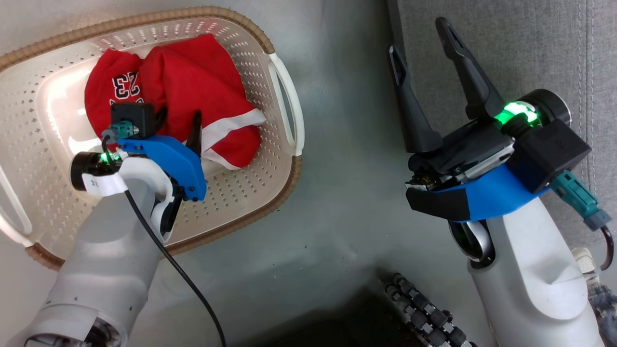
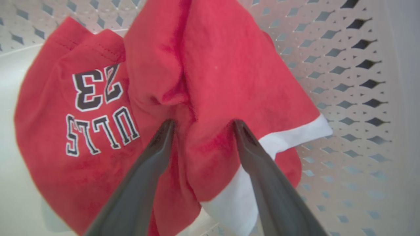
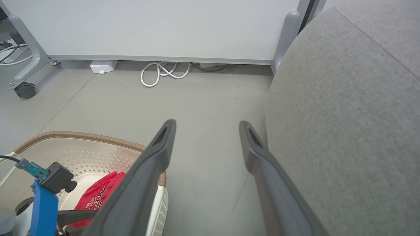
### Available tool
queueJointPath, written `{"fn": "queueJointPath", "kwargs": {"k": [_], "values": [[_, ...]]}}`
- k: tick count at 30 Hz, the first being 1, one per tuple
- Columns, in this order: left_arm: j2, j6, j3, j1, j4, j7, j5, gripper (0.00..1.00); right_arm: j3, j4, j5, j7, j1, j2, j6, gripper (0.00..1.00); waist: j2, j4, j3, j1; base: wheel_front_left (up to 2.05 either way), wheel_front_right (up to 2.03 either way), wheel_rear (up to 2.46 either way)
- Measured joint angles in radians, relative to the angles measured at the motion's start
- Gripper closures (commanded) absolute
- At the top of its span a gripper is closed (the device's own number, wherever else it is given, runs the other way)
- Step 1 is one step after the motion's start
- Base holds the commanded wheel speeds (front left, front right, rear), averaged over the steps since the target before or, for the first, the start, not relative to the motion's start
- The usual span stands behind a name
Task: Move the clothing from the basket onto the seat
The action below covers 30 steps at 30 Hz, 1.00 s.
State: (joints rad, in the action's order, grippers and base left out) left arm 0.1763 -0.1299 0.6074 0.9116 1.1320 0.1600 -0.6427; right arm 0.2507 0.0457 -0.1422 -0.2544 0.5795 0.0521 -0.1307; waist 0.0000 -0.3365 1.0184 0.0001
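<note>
The left tool (image 2: 203,124), open astride a fold of the red white-trimmed garment (image 2: 223,75) in the laundry basket (image 1: 231,29), could pinch too little cloth and drop it, while the right tool (image 1: 418,36) hangs open beside the grey sofa (image 1: 530,48).

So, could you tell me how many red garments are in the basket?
2 visible: the lettered garment lies on the left of the basket, and the white-trimmed garment overlaps its right side, bunched between the left gripper's open fingers. Others may be hidden underneath.
</note>
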Motion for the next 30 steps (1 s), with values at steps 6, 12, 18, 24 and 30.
{"fn": "queueJointPath", "kwargs": {"k": [6, 12, 18, 24, 30], "values": [[-0.008, 0.000, 0.026, 0.014, 0.019, 0.000, -0.013, 1.00, 0.003, 0.002, 0.000, -0.002, -0.001, 0.000, 0.000, 0.00, 0.0000, -0.004, 0.004, 0.0000, 0.00, 0.00, 0.00], [-0.010, 0.000, 0.057, 0.015, 0.021, -0.017, -0.040, 1.00, 0.009, 0.007, -0.007, -0.004, -0.001, 0.000, 0.000, 0.00, 0.0000, -0.004, 0.004, 0.0000, 0.00, 0.00, 0.00], [-0.002, 0.000, 0.092, 0.015, 0.016, -0.018, -0.056, 1.00, 0.008, 0.014, -0.012, -0.004, 0.000, 0.000, 0.000, 0.00, 0.0000, -0.005, 0.000, 0.0000, 0.00, 0.00, 0.00], [0.002, 0.000, 0.120, 0.015, 0.006, -0.012, -0.079, 1.00, 0.007, 0.021, -0.012, -0.005, 0.000, 0.000, 0.000, 0.00, 0.0000, -0.004, -0.003, 0.0000, 0.00, 0.00, 0.00], [0.009, 0.000, 0.147, 0.015, 0.006, -0.012, -0.100, 1.00, 0.009, 0.025, -0.018, -0.006, 0.000, 0.000, 0.000, 0.00, 0.0000, -0.006, -0.007, 0.0000, 0.00, 0.00, 0.00]]}}
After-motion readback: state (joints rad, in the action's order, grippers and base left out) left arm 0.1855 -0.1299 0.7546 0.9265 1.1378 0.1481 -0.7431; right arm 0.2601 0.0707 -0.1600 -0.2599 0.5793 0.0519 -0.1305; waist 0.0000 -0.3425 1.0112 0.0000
